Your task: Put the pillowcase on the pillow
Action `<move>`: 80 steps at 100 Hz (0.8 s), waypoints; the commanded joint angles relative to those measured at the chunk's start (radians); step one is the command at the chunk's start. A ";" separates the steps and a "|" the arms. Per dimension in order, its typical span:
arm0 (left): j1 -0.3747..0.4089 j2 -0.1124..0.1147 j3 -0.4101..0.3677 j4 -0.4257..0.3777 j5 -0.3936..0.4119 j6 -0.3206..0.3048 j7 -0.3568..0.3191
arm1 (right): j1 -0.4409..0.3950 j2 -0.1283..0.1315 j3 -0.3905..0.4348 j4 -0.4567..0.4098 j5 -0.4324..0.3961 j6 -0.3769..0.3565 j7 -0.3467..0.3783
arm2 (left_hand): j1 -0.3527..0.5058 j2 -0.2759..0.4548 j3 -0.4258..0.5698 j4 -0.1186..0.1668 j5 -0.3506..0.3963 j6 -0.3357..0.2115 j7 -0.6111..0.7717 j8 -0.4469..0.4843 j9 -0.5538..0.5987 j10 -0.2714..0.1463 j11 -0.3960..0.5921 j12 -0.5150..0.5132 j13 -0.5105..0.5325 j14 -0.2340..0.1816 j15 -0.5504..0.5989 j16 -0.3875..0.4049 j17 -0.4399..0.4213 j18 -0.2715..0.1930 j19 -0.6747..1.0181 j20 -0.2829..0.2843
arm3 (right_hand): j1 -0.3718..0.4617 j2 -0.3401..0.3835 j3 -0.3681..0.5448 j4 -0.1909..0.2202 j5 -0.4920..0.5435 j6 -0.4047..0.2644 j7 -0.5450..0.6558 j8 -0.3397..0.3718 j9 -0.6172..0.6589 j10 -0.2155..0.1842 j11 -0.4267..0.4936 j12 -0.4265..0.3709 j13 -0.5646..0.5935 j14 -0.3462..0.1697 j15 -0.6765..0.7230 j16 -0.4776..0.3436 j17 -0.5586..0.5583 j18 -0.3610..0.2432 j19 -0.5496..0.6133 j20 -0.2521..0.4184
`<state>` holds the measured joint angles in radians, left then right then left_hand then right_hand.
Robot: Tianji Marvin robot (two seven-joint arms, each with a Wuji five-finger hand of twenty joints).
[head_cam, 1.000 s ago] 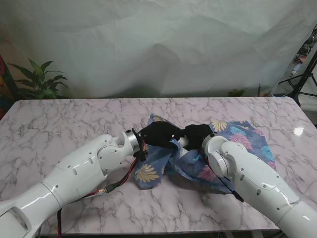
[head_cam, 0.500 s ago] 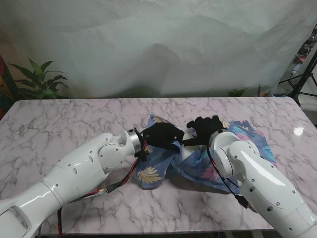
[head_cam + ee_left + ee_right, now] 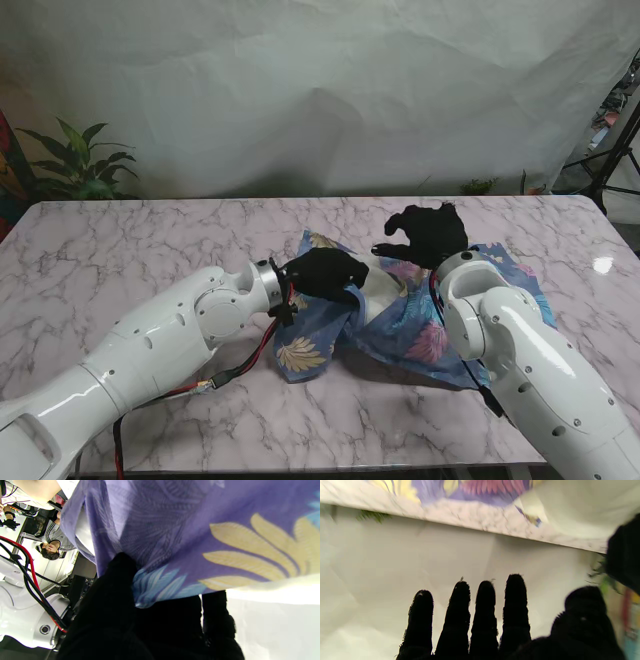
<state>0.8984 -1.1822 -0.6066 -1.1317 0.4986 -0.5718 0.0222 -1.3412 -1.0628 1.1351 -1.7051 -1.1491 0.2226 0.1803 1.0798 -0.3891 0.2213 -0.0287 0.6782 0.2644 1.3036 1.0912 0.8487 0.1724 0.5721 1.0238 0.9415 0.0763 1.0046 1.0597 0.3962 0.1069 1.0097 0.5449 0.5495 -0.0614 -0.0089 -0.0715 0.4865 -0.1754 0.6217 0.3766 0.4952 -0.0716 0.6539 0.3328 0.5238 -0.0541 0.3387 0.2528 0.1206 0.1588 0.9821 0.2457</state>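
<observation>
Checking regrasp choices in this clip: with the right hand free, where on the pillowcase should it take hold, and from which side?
Probably the pillowcase's open hem beside the exposed white pillow, opposite the left hand, which pinches one fold. The right hand hovers open farther from me, so coming down from that far side suits; the bunched cloth there offers a raised edge.

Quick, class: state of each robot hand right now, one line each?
Left hand: shut on the pillowcase, fabric pinched between its fingers.
Right hand: open, fingers spread, holding nothing, raised off the pillowcase.
</observation>
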 commanded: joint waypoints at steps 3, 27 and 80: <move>-0.005 -0.002 0.004 -0.001 -0.004 -0.001 -0.019 | -0.046 0.004 0.009 -0.014 0.017 -0.037 -0.040 | 0.021 0.022 0.041 0.036 -0.043 0.216 0.063 0.028 0.031 -0.180 0.017 0.002 0.015 -0.022 0.010 -0.005 -0.012 0.005 -0.011 -0.016 | -0.261 -0.187 0.740 -0.054 0.078 -0.070 0.096 -0.013 0.103 -0.073 0.002 0.020 0.099 -0.071 0.014 0.014 0.035 -0.037 0.015 0.041; -0.008 0.004 0.002 -0.013 -0.002 0.007 -0.036 | -0.114 0.005 0.051 -0.029 0.196 -0.225 -0.043 | 0.020 0.023 0.043 0.035 -0.042 0.215 0.063 0.029 0.030 -0.180 0.017 0.003 0.014 -0.022 0.011 -0.005 -0.013 0.005 -0.011 -0.016 | 0.076 -0.397 1.183 -0.210 0.233 -0.143 0.315 -0.262 0.344 -0.109 -0.078 0.010 0.288 -0.127 -0.027 0.014 0.149 -0.174 0.027 0.052; 0.002 0.022 -0.039 -0.061 0.011 0.039 -0.067 | 0.007 0.075 -0.042 0.158 0.435 -0.451 0.357 | 0.020 0.022 0.048 0.035 -0.044 0.216 0.064 0.031 0.031 -0.179 0.018 0.004 0.014 -0.024 0.012 -0.004 -0.012 0.004 -0.011 -0.017 | -0.394 -0.158 0.959 0.046 0.060 0.072 -0.012 -0.157 0.078 -0.001 -0.198 -0.060 -0.008 -0.102 -0.174 -0.092 -0.068 -0.204 -0.187 -0.069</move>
<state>0.9050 -1.1629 -0.6251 -1.1604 0.5074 -0.5452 -0.0389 -1.3446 -0.9946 1.1166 -1.6014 -0.6987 -0.2050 0.5073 1.0806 -0.4200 0.2219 -0.0287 0.6889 0.2643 1.2990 1.0906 0.8507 0.1698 0.5721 1.0236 0.9415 0.0763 1.0046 1.0589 0.3931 0.1069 1.0096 0.5445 0.2000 -0.2438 1.0022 -0.0410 0.5463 -0.0847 0.6190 0.2387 0.5721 -0.0849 0.4593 0.2782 0.5116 -0.1488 0.1799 0.1742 0.0693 -0.0461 0.8183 0.1959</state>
